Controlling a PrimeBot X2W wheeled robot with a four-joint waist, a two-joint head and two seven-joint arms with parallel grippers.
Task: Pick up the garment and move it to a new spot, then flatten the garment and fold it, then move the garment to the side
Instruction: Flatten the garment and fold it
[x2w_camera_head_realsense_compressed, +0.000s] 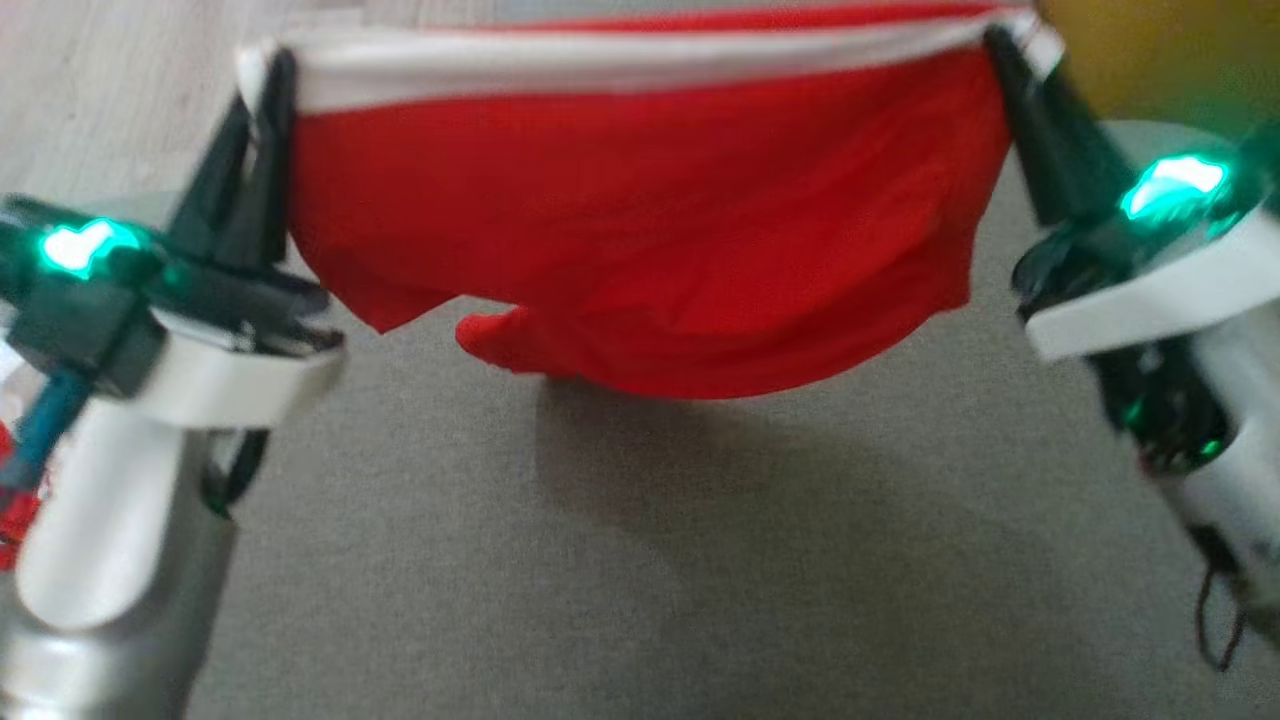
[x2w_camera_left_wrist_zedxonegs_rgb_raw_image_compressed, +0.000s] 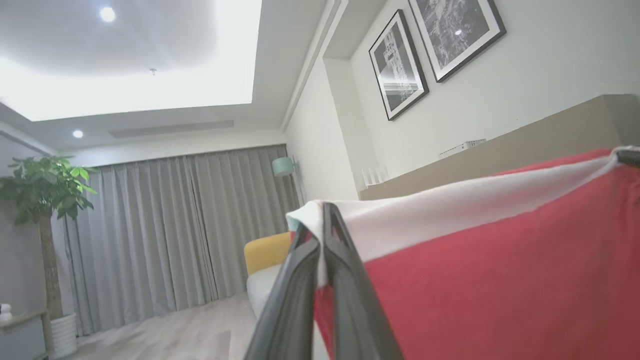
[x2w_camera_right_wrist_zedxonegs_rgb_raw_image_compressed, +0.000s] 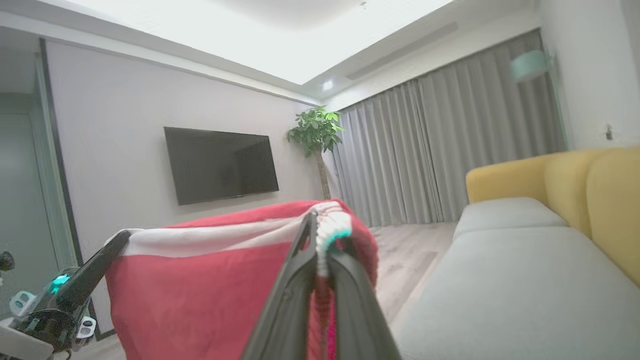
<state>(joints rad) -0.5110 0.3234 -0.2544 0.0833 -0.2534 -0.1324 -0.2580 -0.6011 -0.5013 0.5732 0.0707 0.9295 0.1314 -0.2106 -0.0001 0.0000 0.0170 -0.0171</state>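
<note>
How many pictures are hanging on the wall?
2. Both hang on the wall in the left wrist view: the lower picture nearer the room's corner, the higher picture beside it, cut off by the top edge. Others may be out of sight.

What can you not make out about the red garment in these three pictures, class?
1. Head view: the garment is blurred and its far side is mostly hidden behind the near side, so its type is unclear.
2. Left wrist view: the left gripper covers the pinched corner; the bottom edge cuts off the hem.
3. Right wrist view: the right gripper hides its corner; the bottom edge cuts off the lower cloth.
</note>
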